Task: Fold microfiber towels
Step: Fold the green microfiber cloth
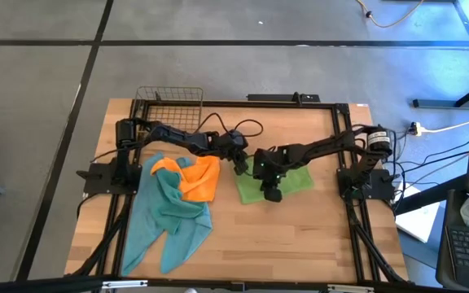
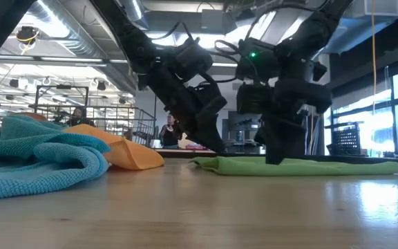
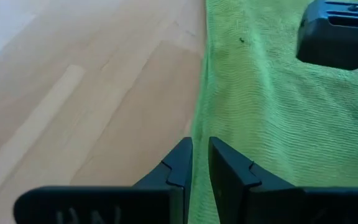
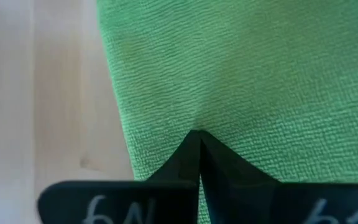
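Nearest in the low view: teal towel [image 2: 36, 159], heaped, with orange towel [image 2: 119, 151] behind; at nine o'clock on the table [image 1: 300, 236] from above. At centre, lime green towel [image 1: 273, 181] lying flat. Left gripper [image 3: 201, 163] at its nine-o'clock edge, fingers nearly together, pinching that edge. Right gripper [image 4: 199, 149] pressed onto the green cloth, closed.

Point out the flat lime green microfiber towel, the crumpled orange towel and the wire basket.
Lime green microfiber towel [image 1: 298, 180]: high view, its bare right part.
Orange towel [image 1: 202, 179]: high view, middle of the crumpled cloth.
Wire basket [image 1: 169, 97]: high view, its mesh at the table's far edge.
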Robot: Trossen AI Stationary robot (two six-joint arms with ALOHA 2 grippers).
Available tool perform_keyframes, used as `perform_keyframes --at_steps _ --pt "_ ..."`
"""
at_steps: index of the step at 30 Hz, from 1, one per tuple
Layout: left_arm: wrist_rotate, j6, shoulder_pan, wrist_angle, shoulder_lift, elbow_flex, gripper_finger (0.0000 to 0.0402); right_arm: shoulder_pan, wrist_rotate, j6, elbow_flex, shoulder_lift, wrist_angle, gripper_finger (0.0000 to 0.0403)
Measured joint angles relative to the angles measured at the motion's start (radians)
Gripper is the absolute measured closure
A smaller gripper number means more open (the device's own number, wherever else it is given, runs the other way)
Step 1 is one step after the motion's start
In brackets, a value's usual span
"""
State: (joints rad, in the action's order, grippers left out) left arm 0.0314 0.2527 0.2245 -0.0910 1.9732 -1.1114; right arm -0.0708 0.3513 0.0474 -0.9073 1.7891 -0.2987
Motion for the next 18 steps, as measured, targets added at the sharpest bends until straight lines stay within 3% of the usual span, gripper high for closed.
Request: perform_keyframes --at_steps 8,13,18 --pt "-0.001 -0.02 -0.038 -0.009 0.0 0.0 0.0358 0.042 -0.017 0.005 0.003 -0.021 0.016 0.0394" --pt "-0.056 -0.034 -0.067 -0.043 0.0 0.0 0.0358 0.043 -0.017 0.01 0.003 -0.021 0.02 0.0394" --pt "0.01 -0.09 -0.092 0.008 0.033 0.001 0.0358 0.043 -0.011 0.027 0.003 -0.021 0.02 0.0393"
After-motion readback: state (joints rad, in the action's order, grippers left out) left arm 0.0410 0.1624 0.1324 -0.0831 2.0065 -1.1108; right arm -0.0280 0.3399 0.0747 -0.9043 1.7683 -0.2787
